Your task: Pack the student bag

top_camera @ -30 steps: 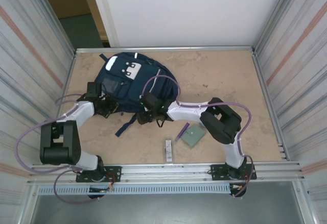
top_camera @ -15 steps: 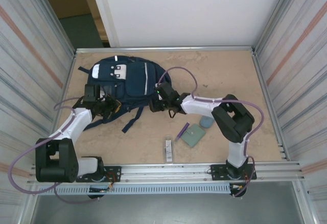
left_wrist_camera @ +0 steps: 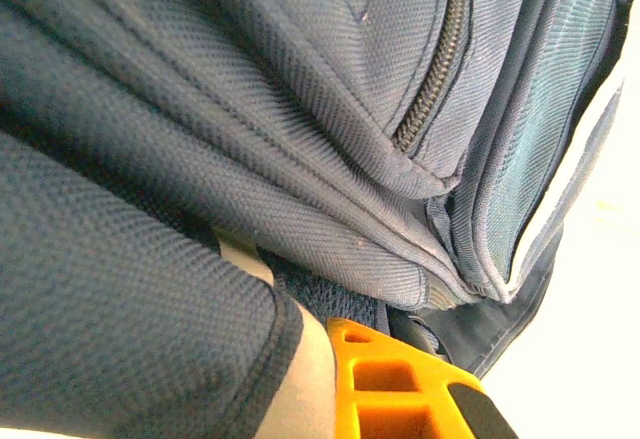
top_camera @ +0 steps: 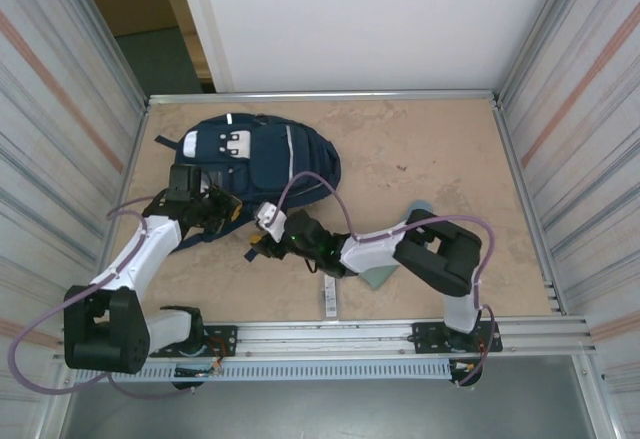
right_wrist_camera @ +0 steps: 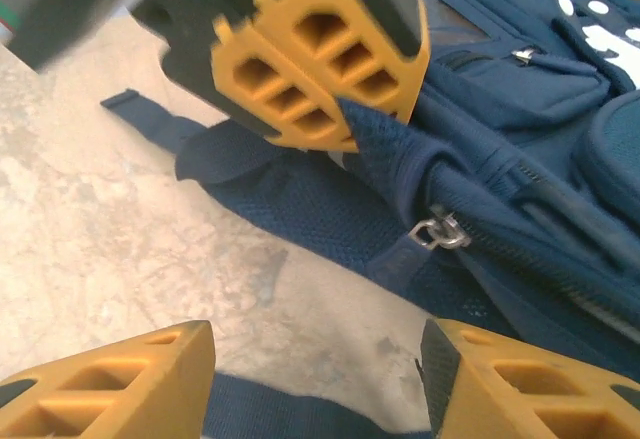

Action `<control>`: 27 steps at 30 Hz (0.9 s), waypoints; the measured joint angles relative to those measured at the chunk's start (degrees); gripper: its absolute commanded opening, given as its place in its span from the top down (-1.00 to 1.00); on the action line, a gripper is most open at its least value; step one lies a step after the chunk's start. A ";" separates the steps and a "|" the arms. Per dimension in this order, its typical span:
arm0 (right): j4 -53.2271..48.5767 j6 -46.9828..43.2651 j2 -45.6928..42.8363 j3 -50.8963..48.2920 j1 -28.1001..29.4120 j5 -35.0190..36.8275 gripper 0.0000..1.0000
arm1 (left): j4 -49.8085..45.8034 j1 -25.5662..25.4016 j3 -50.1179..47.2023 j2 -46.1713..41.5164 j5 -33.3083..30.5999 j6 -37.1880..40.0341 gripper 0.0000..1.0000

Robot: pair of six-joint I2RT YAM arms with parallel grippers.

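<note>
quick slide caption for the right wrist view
Open right gripper faces the student bag while the left gripper pinches its mesh edge beside a zipper pull.

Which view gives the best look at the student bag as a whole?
Top external: the whole student bag lies on the table, outline and straps visible. Left wrist gives close-up fabric and a zipper; right wrist gives one edge with a metal zipper pull.

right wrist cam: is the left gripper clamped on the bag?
Yes, the left gripper is pinched shut on a fold of navy mesh at the edge of the student bag.
</note>
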 measured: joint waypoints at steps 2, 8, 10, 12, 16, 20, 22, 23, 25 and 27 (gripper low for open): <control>4.13 -0.42 2.91 -0.39 0.00 0.92 -0.15 | -0.31 -0.31 -0.07 -0.70 -0.20 -1.14 1.00; 12.28 -1.90 8.07 -0.37 0.22 6.19 -0.05 | -0.26 -0.39 -0.87 -2.05 -0.50 -3.61 1.00; 14.64 -2.25 9.20 -0.15 0.37 8.55 0.00 | -0.24 -0.42 -0.92 -2.05 -0.50 -4.02 1.00; 16.46 -2.60 10.16 0.46 0.35 9.94 0.06 | -0.09 -0.44 -1.07 -2.10 -0.50 -4.44 1.00; 18.34 -3.58 11.93 2.51 0.44 10.36 0.16 | 0.02 -0.63 -1.29 -2.12 -0.61 -4.90 1.00; 20.15 -4.09 13.33 4.04 1.05 11.47 0.26 | 0.81 -0.72 -1.29 -2.12 -0.59 -5.05 1.00; 20.68 -4.09 13.97 4.55 1.22 12.33 0.30 | 0.83 -0.72 -1.29 -2.12 -0.63 -5.07 1.00; 20.72 -4.09 14.16 4.72 1.22 12.52 0.34 | 0.83 -0.72 -1.29 -2.12 -0.74 -5.05 1.00; 20.72 -4.07 14.45 5.09 1.40 12.90 0.41 | 0.83 -0.72 -1.31 -2.12 -1.03 -5.05 1.00; 20.68 -4.07 14.60 5.35 1.46 13.22 0.47 | 1.03 -0.72 -1.51 -2.12 -1.03 -5.09 1.00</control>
